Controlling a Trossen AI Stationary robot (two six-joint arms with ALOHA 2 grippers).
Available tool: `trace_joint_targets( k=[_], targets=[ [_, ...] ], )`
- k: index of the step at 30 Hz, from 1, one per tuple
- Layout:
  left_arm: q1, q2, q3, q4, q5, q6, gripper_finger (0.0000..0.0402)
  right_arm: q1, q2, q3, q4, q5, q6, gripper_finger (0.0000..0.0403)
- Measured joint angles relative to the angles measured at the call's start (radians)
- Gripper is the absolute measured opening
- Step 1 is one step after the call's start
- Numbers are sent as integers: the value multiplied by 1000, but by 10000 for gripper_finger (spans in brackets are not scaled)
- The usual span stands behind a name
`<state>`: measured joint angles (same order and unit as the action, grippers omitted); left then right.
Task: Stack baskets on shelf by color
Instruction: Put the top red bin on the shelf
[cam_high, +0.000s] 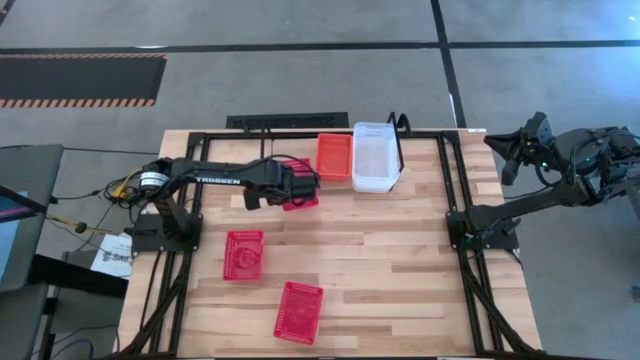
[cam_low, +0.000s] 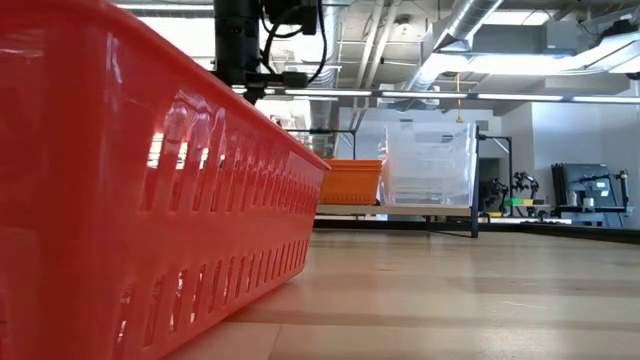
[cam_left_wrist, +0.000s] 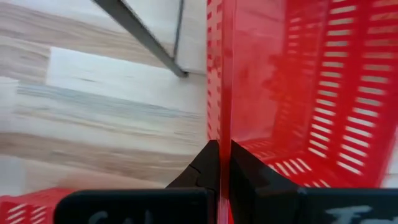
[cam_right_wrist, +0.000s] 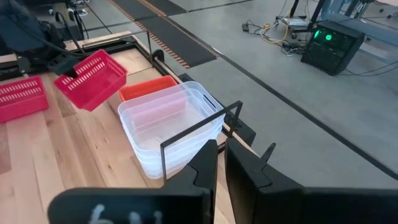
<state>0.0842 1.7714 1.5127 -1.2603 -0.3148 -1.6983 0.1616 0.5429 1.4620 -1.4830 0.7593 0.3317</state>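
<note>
My left gripper (cam_high: 290, 186) is above the table's far middle, shut on a red mesh basket (cam_high: 303, 186), which the right wrist view shows lifted and tilted (cam_right_wrist: 93, 78). Just right of it, an orange basket (cam_high: 334, 156) and a stack of clear baskets (cam_high: 375, 156) sit side by side on the black rod shelf (cam_high: 400, 130), their bottoms on its rods. Two more red baskets (cam_high: 243, 253) (cam_high: 299, 311) lie flat on the near table; one fills the low view (cam_low: 150, 200). My right gripper (cam_right_wrist: 219, 158) is slightly open and hangs beyond the table's right far corner. My left gripper pinches one wall of the red basket (cam_left_wrist: 222, 118) at its rim, one finger (cam_left_wrist: 205, 168) outside and the other inside. It comes steeply down from the table's left. The basket is lifted clear of the table and hangs tilted.
The black tubular frame (cam_high: 450, 180) runs along both sides and the far edge of the table. The shelf's upright rod loop (cam_right_wrist: 199, 134) stands at the clear stack's right end. Bare wood lies in the table's middle and right half (cam_high: 400, 260).
</note>
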Motion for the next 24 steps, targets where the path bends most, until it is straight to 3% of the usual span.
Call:
trace_joint_targets(
  k=[6,13,24],
  targets=[
    [20,7,-32,16,28,11,0,0,0,0,0,0,0,52],
    [22,18,-106,194,49,36,0,0,-1,0,2,0,0,52],
    [37,16,-190,243,83,10,0,0,-1,0,2,0,1,52]
  ],
)
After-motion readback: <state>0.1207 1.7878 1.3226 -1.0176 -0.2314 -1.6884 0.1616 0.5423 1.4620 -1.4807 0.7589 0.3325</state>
